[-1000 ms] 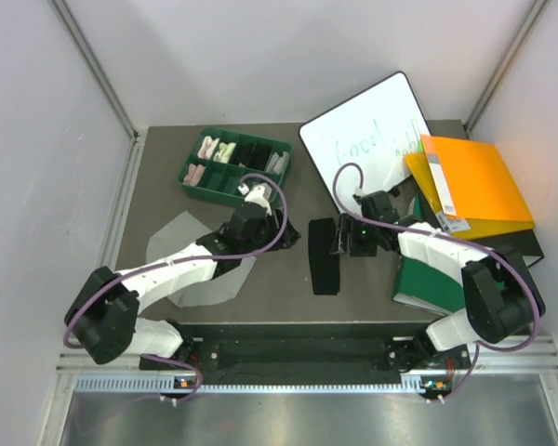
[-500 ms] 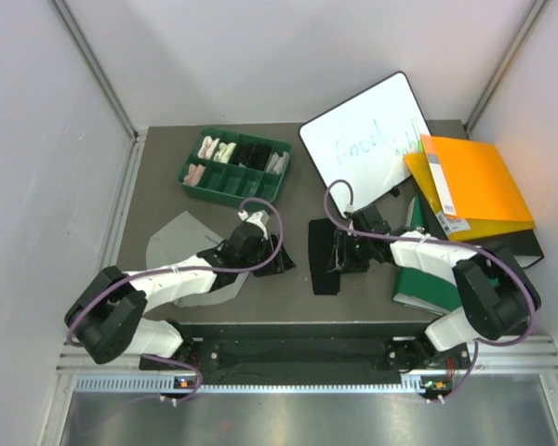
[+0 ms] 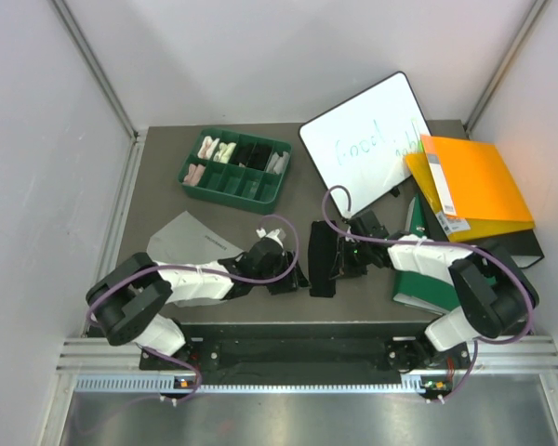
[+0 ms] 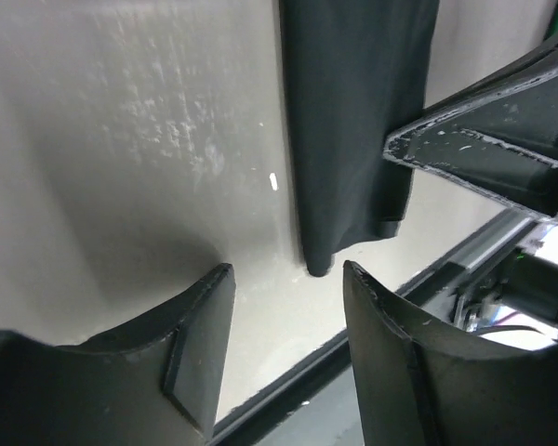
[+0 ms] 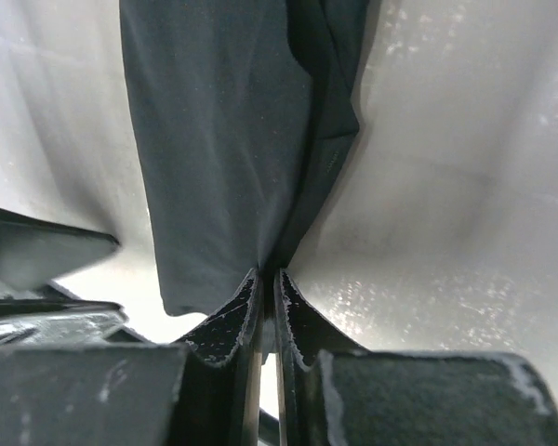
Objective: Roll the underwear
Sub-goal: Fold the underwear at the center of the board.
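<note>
The black underwear (image 3: 322, 262) lies folded into a narrow strip on the table, running from far to near. My right gripper (image 3: 340, 258) is at the strip's right edge. In the right wrist view the right gripper (image 5: 268, 276) is shut on that edge of the black underwear (image 5: 223, 139). My left gripper (image 3: 295, 276) is low at the strip's near left corner. In the left wrist view the left gripper (image 4: 288, 279) is open, with the near end of the black underwear (image 4: 353, 121) just beyond its tips. The light grey underwear (image 3: 188, 242) lies flat, partly under the left arm.
A green divided tray (image 3: 260, 190) holding small cloth rolls stands at the back left. A whiteboard (image 3: 367, 139), an orange folder (image 3: 474, 186) and a green binder (image 3: 426, 283) crowd the right side. The table's front rail (image 4: 288, 386) lies just in front of the left fingers.
The right gripper has closed on the black underwear's right edge. The left arm has swung nearer and rightwards, down to the strip's near end, and its jaws have narrowed a little.
</note>
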`<state>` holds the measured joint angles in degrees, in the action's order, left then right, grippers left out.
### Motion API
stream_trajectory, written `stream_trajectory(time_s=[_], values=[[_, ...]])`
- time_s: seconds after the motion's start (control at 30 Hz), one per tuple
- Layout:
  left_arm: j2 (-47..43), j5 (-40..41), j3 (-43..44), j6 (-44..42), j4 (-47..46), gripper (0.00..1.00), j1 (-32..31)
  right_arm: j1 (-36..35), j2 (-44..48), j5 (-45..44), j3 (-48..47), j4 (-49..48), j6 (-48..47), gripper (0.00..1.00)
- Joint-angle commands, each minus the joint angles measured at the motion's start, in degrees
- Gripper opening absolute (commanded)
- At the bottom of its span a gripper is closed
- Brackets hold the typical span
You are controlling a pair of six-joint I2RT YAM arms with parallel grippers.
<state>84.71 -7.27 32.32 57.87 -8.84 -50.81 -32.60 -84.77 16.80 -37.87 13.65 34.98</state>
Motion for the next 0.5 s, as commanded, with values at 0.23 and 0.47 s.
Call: stream_trajectory(time_s=[0.23, 0.47], values=[[5.1, 2.9, 1.3, 4.9, -1.0, 0.45, -2.5, -0.9, -0.9, 0.7, 0.5, -1.8, 0.0, 0.05], [7.5, 4.3, 1.3, 5.6, -1.1, 0.41, -2.9, -0.9, -0.7, 1.1, 1.0, -2.2, 0.3, 0.05]])
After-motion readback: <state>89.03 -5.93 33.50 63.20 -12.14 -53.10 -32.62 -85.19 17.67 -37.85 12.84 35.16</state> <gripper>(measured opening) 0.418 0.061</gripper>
